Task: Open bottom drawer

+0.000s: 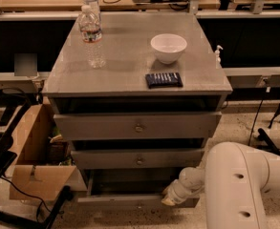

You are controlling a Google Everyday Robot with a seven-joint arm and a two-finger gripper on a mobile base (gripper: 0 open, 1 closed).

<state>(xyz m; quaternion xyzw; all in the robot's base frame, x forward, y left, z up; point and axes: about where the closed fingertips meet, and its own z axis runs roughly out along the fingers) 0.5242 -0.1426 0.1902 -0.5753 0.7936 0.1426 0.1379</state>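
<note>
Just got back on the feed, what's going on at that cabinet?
The robot's white arm reaches in from the lower right, its hand at the right end of the grey flat-fronted bottom drawer. That drawer stands partly out, its tray interior showing behind the front. A clear plastic water bottle, a white bowl and a dark flat packet sit on the grey cabinet top.

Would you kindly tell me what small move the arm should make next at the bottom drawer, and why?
Probably finish opening the fingers and let go of the drawer front. The gripper sits low at the front of the bottom drawer, right of its centre, and that drawer stands only partly out, a strip of its tray showing under the middle drawer. The fingers are already opening.
</note>
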